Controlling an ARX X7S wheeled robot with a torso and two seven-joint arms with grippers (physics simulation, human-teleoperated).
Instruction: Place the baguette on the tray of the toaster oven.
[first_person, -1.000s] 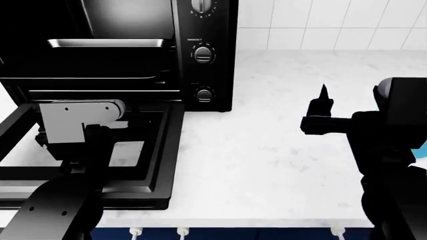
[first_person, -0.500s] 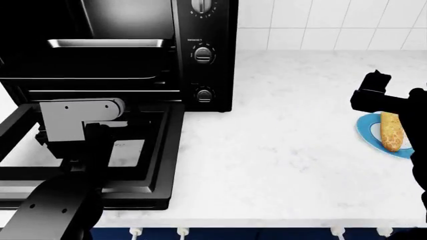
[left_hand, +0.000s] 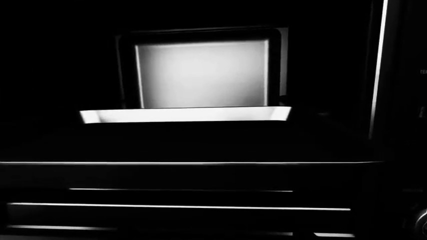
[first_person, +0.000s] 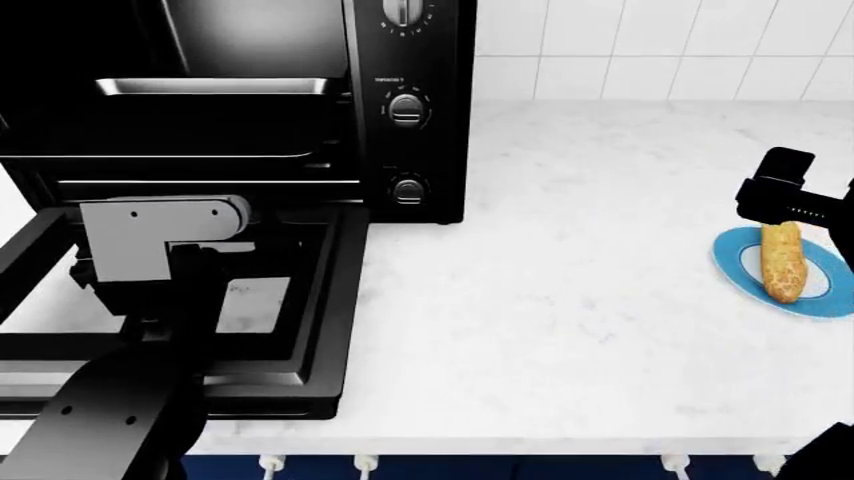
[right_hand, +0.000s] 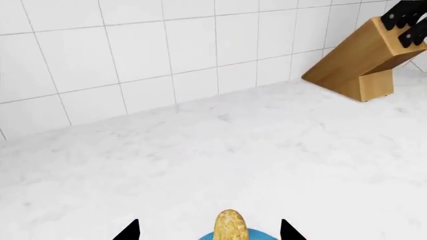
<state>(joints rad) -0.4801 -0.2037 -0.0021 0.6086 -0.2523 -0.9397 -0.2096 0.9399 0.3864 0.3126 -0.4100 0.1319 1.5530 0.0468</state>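
The baguette lies on a round blue plate at the counter's right edge. My right gripper hovers over the loaf's far end. In the right wrist view its two black fingertips stand wide apart, open, with the baguette between them and untouched. The toaster oven stands at the left with its door dropped open. The silver tray sits in the cavity, and its bright front rim crosses the middle of the left wrist view. My left arm rests above the door; its fingers are hidden.
White marble counter stretches between the oven and the plate. A wooden knife block stands against the tiled wall beyond the plate. The counter's front edge runs close below.
My right arm has swung right from mid-counter, uncovering the plate and baguette, and now hangs over the loaf. The left arm has not moved.
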